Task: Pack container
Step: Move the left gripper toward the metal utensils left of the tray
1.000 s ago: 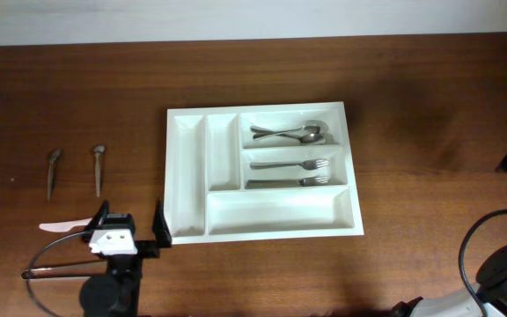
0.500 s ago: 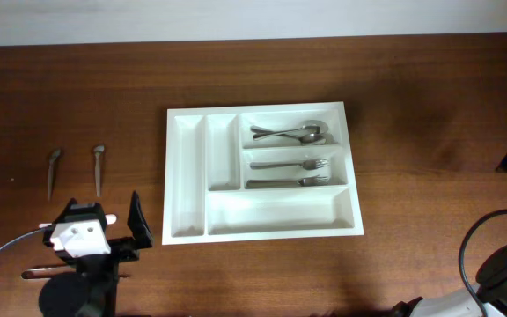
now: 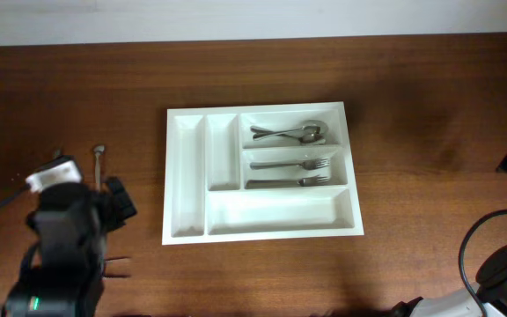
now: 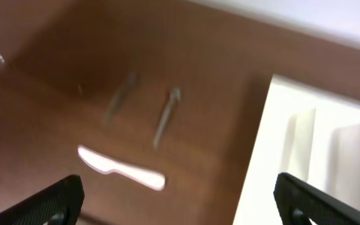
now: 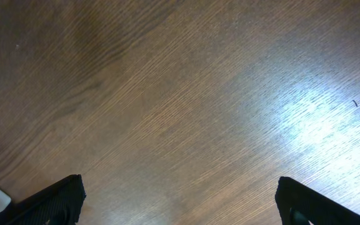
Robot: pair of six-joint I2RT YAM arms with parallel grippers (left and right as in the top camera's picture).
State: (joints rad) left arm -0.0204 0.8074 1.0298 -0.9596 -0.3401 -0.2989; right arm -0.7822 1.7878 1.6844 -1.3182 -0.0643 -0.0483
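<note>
A white cutlery tray (image 3: 187, 176) lies mid-table, with spoons (image 3: 289, 134) and forks (image 3: 290, 165) in its right compartments. In the left wrist view, a white plastic knife (image 4: 120, 169) lies on the wood ahead of my left gripper (image 4: 180, 203). Two small metal utensils (image 4: 166, 115) lie beyond it, and the tray's edge (image 4: 264, 162) is at the right. The left gripper is open and empty, above the table left of the tray (image 3: 86, 202). It hides the knife in the overhead view. My right gripper (image 5: 180, 203) is open and empty over bare wood.
One metal utensil (image 3: 99, 165) shows left of the tray in the overhead view; the other is mostly behind the left arm. A thin dark item (image 3: 115, 260) lies near the front left. The right arm's cable (image 3: 482, 242) loops at the front right.
The left arm has swung left, away from the tray's front left corner. It now covers the white knife in the overhead view. The right arm has not moved.
</note>
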